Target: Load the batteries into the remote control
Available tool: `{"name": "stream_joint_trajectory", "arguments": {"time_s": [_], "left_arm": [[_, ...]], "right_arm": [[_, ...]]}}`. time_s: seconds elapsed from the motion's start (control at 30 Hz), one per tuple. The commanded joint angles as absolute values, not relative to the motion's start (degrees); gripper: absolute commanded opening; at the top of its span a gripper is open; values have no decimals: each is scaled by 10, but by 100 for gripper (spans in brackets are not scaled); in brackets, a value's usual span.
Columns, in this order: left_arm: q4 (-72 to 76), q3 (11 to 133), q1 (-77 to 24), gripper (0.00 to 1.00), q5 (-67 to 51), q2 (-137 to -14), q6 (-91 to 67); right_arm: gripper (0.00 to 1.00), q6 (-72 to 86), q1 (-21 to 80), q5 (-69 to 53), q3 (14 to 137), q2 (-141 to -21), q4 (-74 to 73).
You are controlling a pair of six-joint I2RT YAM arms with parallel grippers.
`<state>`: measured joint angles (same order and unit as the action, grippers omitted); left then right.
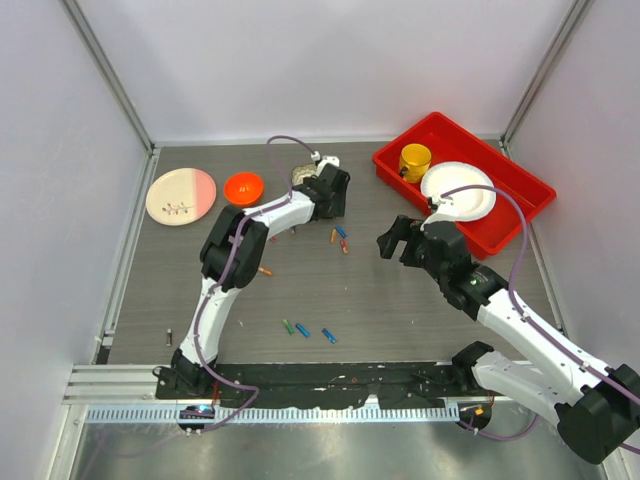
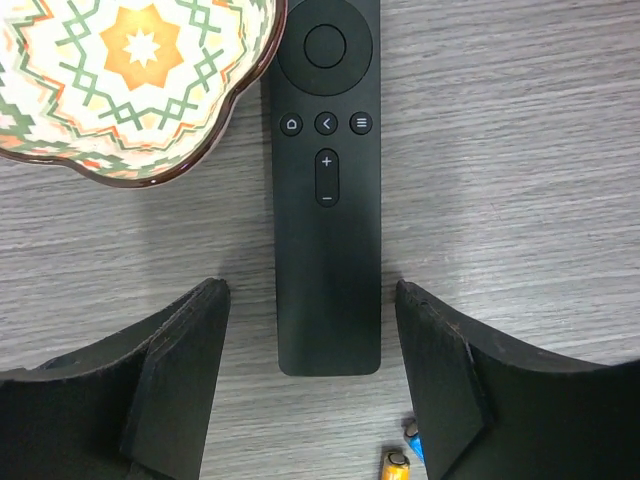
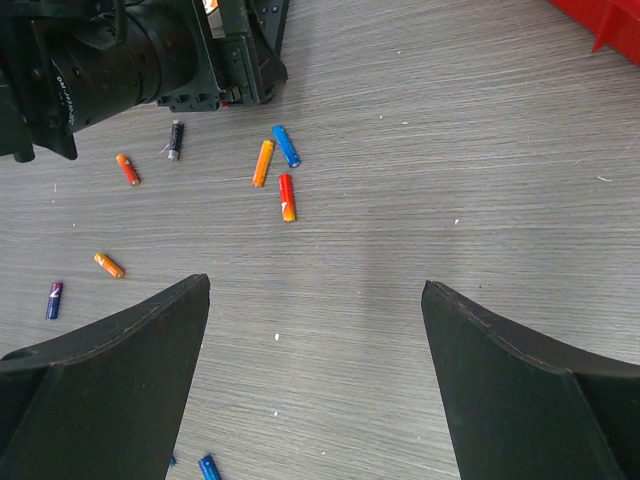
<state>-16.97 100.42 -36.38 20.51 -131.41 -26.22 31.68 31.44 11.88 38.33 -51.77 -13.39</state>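
The remote control (image 2: 328,200) lies flat on the table with its buttons facing up, right beside a patterned bowl (image 2: 130,80). My left gripper (image 2: 310,288) is open, one finger on each side of the remote's near end, with gaps on both sides. In the top view the left gripper (image 1: 330,192) covers the remote. Two batteries, orange (image 2: 395,465) and blue (image 2: 412,438), lie just behind the right finger. My right gripper (image 3: 315,285) hangs open over bare table, with nothing between its fingers. More batteries (image 3: 263,163) are scattered ahead of it.
A red bin (image 1: 530,190) at the back right holds a yellow cup (image 1: 414,160) and a white plate (image 1: 458,190). A pink-and-cream plate (image 1: 181,196) and an orange bowl (image 1: 243,186) sit at the back left. Other batteries (image 1: 303,330) lie near the front edge.
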Motion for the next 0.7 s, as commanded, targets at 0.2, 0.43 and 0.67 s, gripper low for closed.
{"name": "stream_joint_trajectory", "arguments": {"time_s": [0.2,0.43,0.67], "left_arm": [[-192,1073,-367,67,215,-1347,-243],[-211,1074,-367,61,211,-1353,-242],[-206,1051,-367,55,193,-1347,-245]], "right_arm": [[92,322,317,131,385,-512,-117],[92,322,317,135,386,-512,-118],[92,323,317,137,385,-507,-120]]}}
